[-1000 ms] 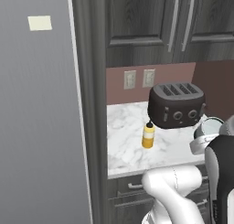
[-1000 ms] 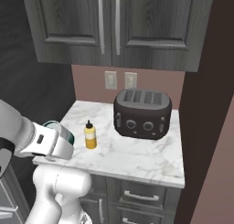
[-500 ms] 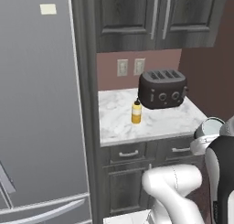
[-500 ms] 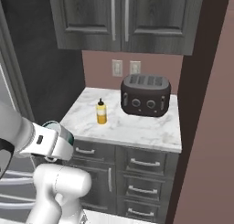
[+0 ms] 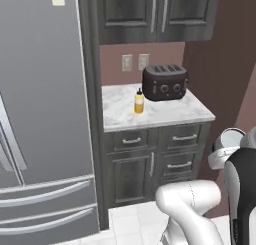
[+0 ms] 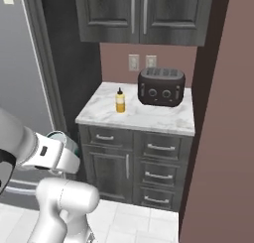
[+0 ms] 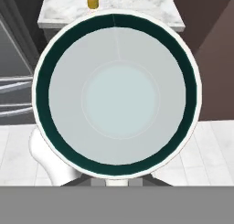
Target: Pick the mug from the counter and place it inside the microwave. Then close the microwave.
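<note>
Marble counter ahead, mug at the gripper, jaws closed on it, off the counter

Grey fridge left; dark cabinets; mauve wall; white tile floor.

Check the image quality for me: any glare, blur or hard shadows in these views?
Left base view: even, flat light, no glare, the counter and toaster fairly crisp. Right base view: similar, with the yellow bottle casting only a faint shadow. Hand view: the mug looms close, its rim sharp, with no visible blur.
</note>
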